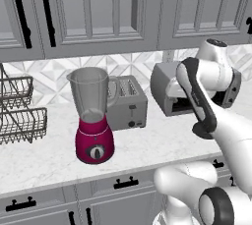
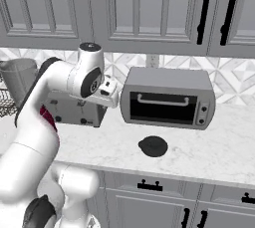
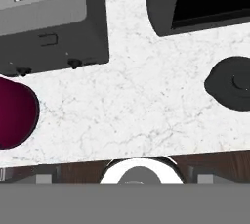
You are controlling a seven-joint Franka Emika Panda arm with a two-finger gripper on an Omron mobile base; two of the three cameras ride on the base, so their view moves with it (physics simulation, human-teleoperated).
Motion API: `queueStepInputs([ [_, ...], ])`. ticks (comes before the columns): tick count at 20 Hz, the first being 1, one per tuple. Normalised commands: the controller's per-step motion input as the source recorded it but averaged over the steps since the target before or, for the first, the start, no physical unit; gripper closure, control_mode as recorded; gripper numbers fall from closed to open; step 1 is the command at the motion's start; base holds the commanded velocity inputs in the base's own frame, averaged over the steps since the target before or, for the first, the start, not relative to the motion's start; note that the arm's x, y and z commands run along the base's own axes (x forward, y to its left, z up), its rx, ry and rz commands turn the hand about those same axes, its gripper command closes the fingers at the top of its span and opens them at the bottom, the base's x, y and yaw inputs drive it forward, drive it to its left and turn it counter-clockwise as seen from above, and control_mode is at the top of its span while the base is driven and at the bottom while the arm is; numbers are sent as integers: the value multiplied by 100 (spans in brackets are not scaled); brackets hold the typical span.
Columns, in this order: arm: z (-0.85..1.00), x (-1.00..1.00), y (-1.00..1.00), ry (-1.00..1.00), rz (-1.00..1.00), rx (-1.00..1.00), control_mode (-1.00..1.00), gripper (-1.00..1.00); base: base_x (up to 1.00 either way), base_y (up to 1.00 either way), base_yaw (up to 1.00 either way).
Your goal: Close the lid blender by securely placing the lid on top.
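Note:
The blender stands on the counter's left part, with a crimson base [image 1: 94, 143] and a clear grey jar [image 1: 88, 94] whose mouth is uncovered. Its base also shows at the hand view's left edge [image 3: 14, 113]. The black lid [image 2: 153, 146] lies flat on the marble in front of the toaster oven, and sits at the right edge of the hand view [image 3: 233, 83]. My gripper [image 2: 110, 92] hangs well above the counter between toaster and oven, left of the lid. It is open with nothing in it, and its fingertips [image 3: 44, 178] barely show, far apart.
A silver toaster [image 1: 128, 103] stands right behind the blender. A grey toaster oven [image 2: 167, 97] sits against the tiled wall. Wire racks [image 1: 19, 116] occupy the far left. Wall cabinets [image 1: 98, 8] hang overhead. Bare marble [image 3: 136, 105] lies between blender and lid.

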Motion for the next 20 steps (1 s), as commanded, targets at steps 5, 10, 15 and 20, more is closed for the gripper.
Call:
queueStepInputs([
  [5,-63,-25,-99,17,-18,16,-100,-100,0,0,0],
  [10,-37,10,-55,21,-15,2,-100,-100,0,0,0],
  [15,-13,10,-34,16,0,0,-100,-100,0,0,0],
  [20,-29,16,-47,1,0,-2,-100,-100,0,0,0],
])
